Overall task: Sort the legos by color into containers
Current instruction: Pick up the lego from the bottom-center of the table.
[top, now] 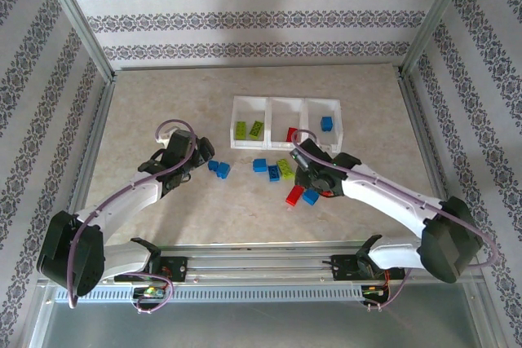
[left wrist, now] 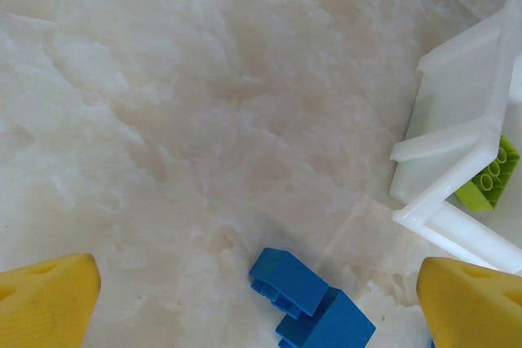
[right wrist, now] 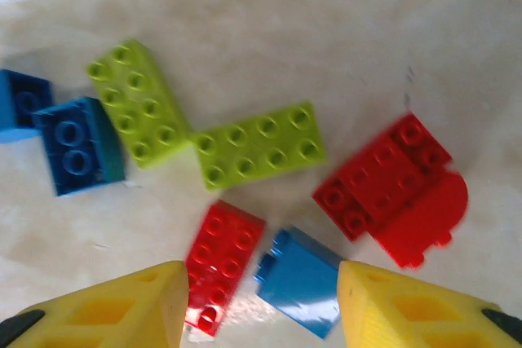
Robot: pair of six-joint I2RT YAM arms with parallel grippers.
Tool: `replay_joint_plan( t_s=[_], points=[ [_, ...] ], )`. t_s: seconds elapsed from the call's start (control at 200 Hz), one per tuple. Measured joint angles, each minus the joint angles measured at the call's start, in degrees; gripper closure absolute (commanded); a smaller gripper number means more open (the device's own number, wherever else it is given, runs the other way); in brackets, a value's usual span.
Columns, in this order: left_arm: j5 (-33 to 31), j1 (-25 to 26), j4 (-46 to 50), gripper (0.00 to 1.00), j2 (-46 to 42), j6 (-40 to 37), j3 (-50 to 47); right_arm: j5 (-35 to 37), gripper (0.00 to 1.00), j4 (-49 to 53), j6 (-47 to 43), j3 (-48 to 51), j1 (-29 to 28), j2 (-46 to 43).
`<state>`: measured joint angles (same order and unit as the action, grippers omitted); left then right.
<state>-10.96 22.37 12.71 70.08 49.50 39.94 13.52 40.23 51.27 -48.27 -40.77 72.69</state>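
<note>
Patterned wallpaper (top: 245,18) in grey floral bands closes in a table (top: 163,103) whose top is matte, cream and veined like marble. Toward the back sits the tray (top: 270,102), thin milky plastic with three square cells in a row. Two lime bricks (top: 241,129) lie in the left cell, a red piece (top: 292,134) is at the middle cell's front wall, and a blue brick (top: 327,123) is in the right. Other glossy studded bricks lie loose in front of it. The left arm (top: 122,197), with a white shell, black wrist and looping lilac cable, reaches low and diagonally from its base toward the centre. The left gripper (left wrist: 261,307) has its yellow wedge fingers (left wrist: 49,299) spread wide and holds nothing. A pair of blue bricks (left wrist: 281,279) touch each other on the table between them, and the tray's corner is off to the right. The right arm (top: 383,191) mirrors it from the other side. The right gripper (right wrist: 261,283) stands partly apart over a flat red brick (right wrist: 218,262) and a tipped blue one (right wrist: 298,283), each just beside a finger; whether they are pinched I cannot tell. Beyond lie two lime eight-stud bricks (right wrist: 259,146) corner to corner, dark blue bricks (right wrist: 77,148) to their left, and a red brick with a rounded red part (right wrist: 383,177) to the right.
</note>
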Motion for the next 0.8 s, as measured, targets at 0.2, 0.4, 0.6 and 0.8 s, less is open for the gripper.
replay_joint_plan(
  t_s=[0.2, 0.4, 0.6, 0.8],
  points=[
    [0.7, 0.0, -0.2, 0.00, 1.0, -0.3, 0.0, -1.6, 0.41, 0.2, 7.6, 6.4, 0.0, -2.2],
    [1.4, 0.0, -0.3, 0.00, 1.4, -1.0, 0.0, -3.1, 0.33, -1.5, 11.0, 7.2, 0.2, -2.1],
    [1.6, 0.0, -0.4, 0.00, 1.5, -1.1, 0.0, -5.1, 0.35, -3.3, 11.8, 7.2, 1.7, 1.1],
    [1.9, 0.0, -0.3, 0.00, 1.6, -1.3, 0.2, -6.3, 0.39, -4.3, 11.8, 7.1, 2.8, 4.1]
  ],
)
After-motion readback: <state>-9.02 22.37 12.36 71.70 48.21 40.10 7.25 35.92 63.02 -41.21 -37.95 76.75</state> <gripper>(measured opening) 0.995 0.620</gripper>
